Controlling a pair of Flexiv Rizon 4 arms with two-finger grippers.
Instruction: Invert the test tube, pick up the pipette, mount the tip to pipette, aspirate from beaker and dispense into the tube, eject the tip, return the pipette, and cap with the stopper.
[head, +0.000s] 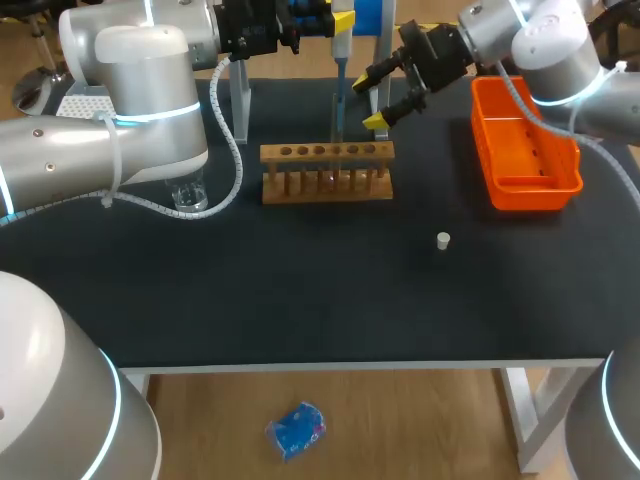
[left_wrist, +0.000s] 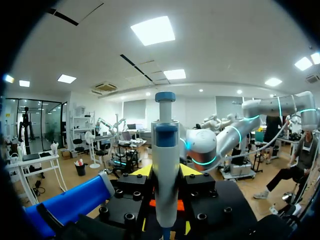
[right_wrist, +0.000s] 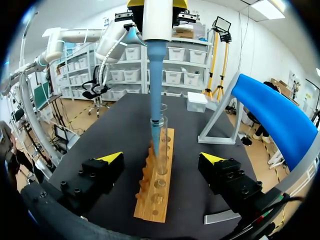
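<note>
Left claw (left_wrist: 166, 172) clenched on the upright pipette (right_wrist: 156, 75), whose blue tip enters a tube (right_wrist: 162, 145) standing in the wooden rack (head: 327, 172). Right claw (right_wrist: 162, 158) released, near the rack. Stopper (head: 443, 240) lies apart on the surface (head: 300, 290).

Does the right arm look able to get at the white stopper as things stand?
Probably yes: the right gripper is open and empty beside the rack, and the stopper stands alone on the table with nothing close around it.
</note>
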